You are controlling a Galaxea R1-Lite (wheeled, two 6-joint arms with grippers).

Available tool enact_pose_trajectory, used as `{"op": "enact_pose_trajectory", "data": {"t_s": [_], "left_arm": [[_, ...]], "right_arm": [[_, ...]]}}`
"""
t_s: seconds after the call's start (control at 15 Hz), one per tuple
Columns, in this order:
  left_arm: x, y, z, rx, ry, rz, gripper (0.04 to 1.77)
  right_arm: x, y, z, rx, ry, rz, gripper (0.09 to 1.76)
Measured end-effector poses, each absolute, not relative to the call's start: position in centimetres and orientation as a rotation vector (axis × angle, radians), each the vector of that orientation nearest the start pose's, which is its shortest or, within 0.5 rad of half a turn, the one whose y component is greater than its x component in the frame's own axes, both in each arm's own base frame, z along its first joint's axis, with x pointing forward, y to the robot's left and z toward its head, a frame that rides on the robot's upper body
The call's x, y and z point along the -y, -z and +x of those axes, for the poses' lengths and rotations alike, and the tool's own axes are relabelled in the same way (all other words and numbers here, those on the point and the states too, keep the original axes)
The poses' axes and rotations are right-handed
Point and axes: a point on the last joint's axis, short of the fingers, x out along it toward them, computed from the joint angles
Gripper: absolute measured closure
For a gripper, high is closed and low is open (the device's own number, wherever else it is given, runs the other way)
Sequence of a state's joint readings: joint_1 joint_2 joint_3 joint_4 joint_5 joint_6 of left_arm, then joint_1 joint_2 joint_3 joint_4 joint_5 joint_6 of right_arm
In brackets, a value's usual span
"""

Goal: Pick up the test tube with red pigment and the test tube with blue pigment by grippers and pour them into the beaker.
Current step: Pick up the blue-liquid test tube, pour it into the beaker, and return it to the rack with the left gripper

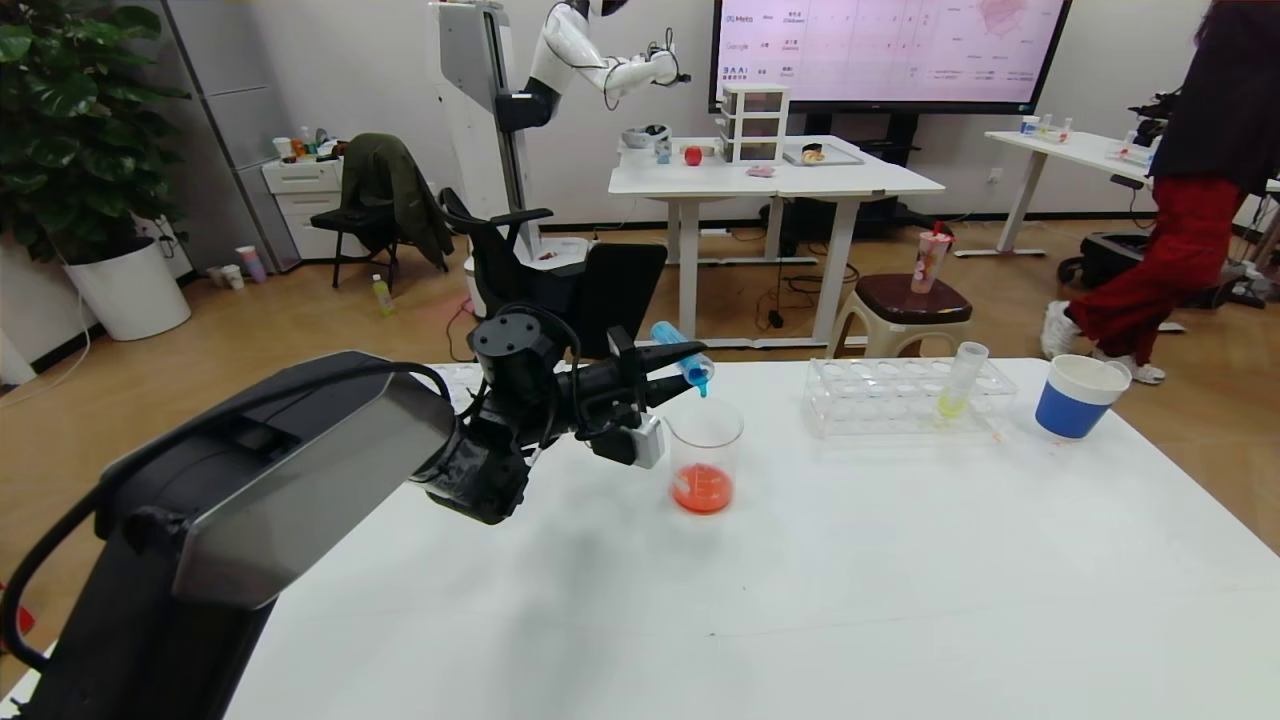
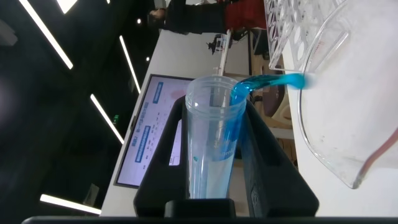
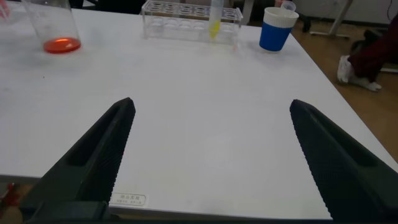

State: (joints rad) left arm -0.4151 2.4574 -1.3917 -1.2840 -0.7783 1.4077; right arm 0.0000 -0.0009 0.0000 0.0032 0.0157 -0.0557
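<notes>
**While blue pours, red already in**

With the blue tube (image 1: 683, 363) tipped mouth-down over the beaker (image 1: 704, 455), clenched in the left tool (image 1: 672, 378). Blue liquid running from the rim in a thin stream (image 2: 270, 81) toward the beaker's lip, a drop hanging at the mouth in the head view. Some blue clinging inside the tube (image 2: 214, 140), so not drained yet. Red liquid (image 1: 702, 488) pooled in the beaker bottom, so the red pour judged done and the blue pour the step in hand, late in the task. Beaker upright on the white tabletop (image 1: 800, 580), just under the tube's mouth, not touching as far as can be told.

Next, probably: holding the tilt, or tipping a little more, until the tube empties, keeping the mouth above the beaker opening so nothing lands outside.

Farther out: clear rack (image 1: 900, 395) with a yellow tube (image 1: 960, 382) standing in it, blue cup (image 1: 1080, 397) beyond. Right tool (image 3: 211, 158) released, fingers spread wide, hovering low over bare tabletop, out of the head view.
</notes>
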Motion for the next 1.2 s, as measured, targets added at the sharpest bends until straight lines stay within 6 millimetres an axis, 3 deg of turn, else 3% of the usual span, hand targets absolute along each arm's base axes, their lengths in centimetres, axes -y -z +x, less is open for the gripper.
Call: {"op": "enact_pose_trajectory", "data": {"t_s": [1.2], "left_arm": [[20.9,-8.2,43.1,1.131,0.723,1.474,1.31]], "right_arm": [[0.0,-7.5,-2.3,-0.002,-0.016,-0.056,0.11]]}}
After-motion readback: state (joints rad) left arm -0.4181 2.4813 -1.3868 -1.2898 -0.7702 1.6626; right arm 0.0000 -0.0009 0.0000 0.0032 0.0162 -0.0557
